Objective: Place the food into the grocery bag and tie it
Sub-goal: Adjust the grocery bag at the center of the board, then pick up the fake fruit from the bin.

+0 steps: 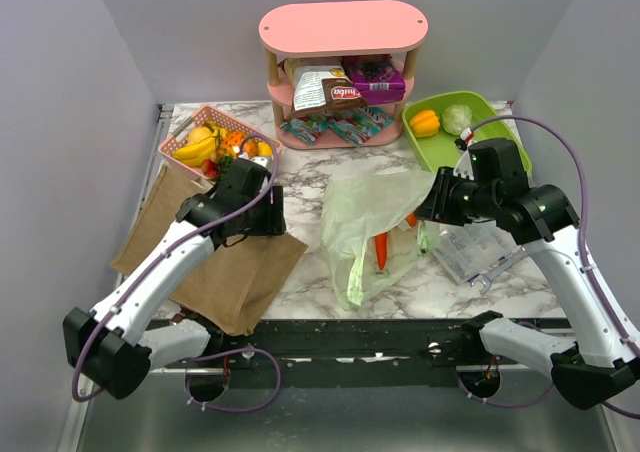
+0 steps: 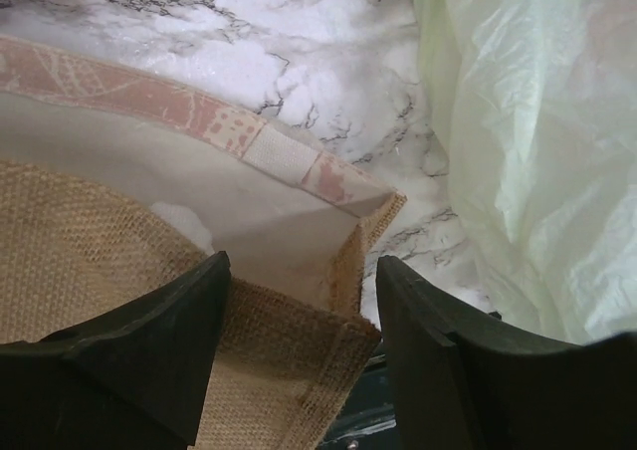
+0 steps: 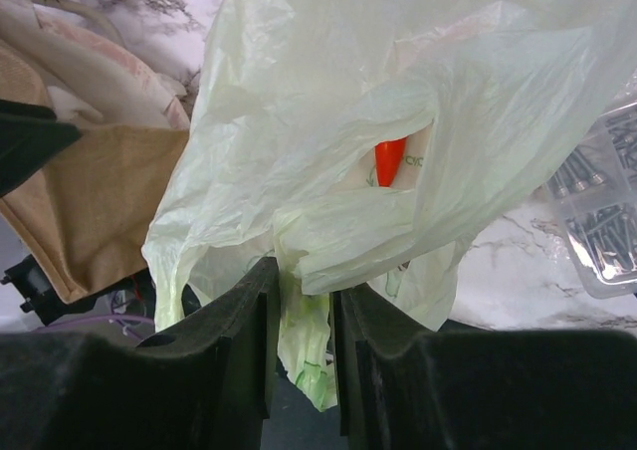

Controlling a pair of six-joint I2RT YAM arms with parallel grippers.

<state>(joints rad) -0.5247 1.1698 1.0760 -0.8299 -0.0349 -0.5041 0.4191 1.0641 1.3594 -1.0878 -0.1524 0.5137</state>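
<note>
The pale-green grocery bag (image 1: 368,227) lies crumpled on the table's middle, with an orange carrot (image 1: 381,250) showing through it. My right gripper (image 1: 424,209) is at the bag's right edge. In the right wrist view it (image 3: 304,296) is shut on a fold of the bag (image 3: 398,121), and the carrot (image 3: 389,159) shows inside. My left gripper (image 1: 281,217) is open and empty, just left of the bag. In the left wrist view it (image 2: 304,271) hovers over the corner of a brown burlap bag (image 2: 100,261), with the green bag (image 2: 537,141) to its right.
A pink basket (image 1: 176,148) of fruit stands at the back left. A pink shelf (image 1: 342,27) holds a snack pack (image 1: 325,90) and a purple box (image 1: 375,74). A green tray (image 1: 480,103) holds an orange pepper (image 1: 425,122). A clear plastic box (image 1: 470,250) lies at the right.
</note>
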